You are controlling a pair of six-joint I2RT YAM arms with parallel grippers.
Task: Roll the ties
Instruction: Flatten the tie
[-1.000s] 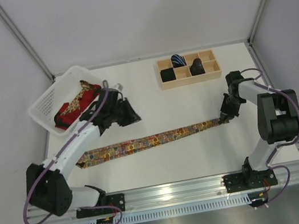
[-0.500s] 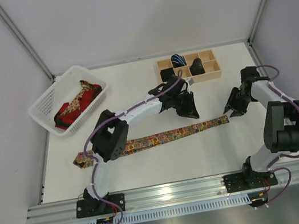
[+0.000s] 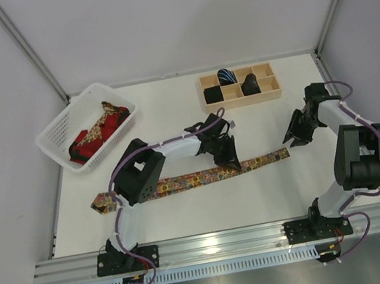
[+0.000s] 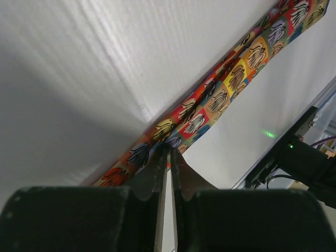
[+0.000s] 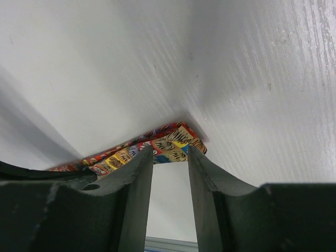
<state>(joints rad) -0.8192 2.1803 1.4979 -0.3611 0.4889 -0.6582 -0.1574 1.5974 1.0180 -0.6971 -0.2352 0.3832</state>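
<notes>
White tabletop (image 3: 189,219) bearing long multicoloured floral fabric necktie (image 3: 196,179), unrolled: left gripper (image 3: 229,164) pinching its middle, right gripper (image 3: 294,140) spread just beside its end; rolling, apparently, must begin there.

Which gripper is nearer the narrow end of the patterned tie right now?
Right. The right gripper hovers open just off the narrow end; the left gripper is down on the patterned tie near its middle.

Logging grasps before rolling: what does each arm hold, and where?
Left gripper appears to pinch the floral tie at its edge, partway along, jaws nearly shut. Right gripper holds nothing, open near the tie's end.
</notes>
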